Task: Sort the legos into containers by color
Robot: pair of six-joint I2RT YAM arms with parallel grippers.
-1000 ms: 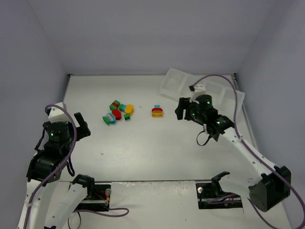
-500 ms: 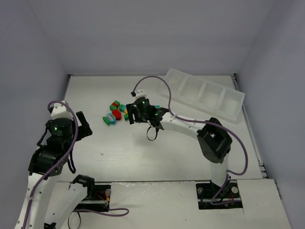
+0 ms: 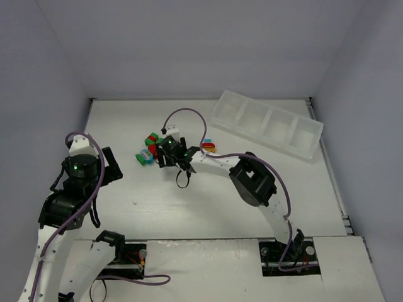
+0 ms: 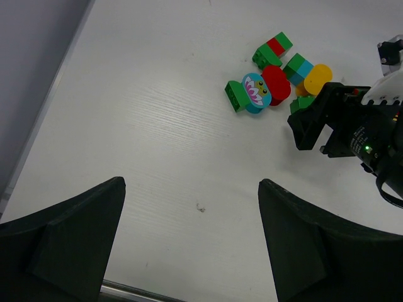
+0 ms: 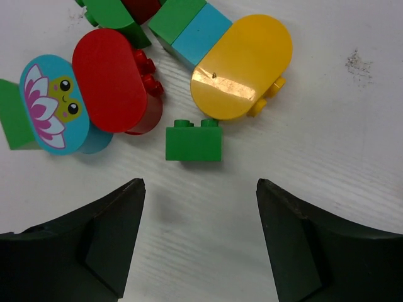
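Right hand [image 5: 198,189]: fingers spread wide, empty, hovering over white bench [image 5: 327,126].
Long translucent white plastic tray [image 3: 277,110]: far right, well apart.
Yellow oval plastic brick [image 5: 242,67]: seemingly touches the target, so a misaligned pinch could drag it.
Small green rectangular plastic brick [image 5: 193,143]: likely target, just beyond the fingertips.

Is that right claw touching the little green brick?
Apart. The right wrist view shows bare table between the open right gripper and the small green brick.

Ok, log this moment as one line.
right gripper: open above green brick | left gripper: open, holding nothing | tray: no legos seen
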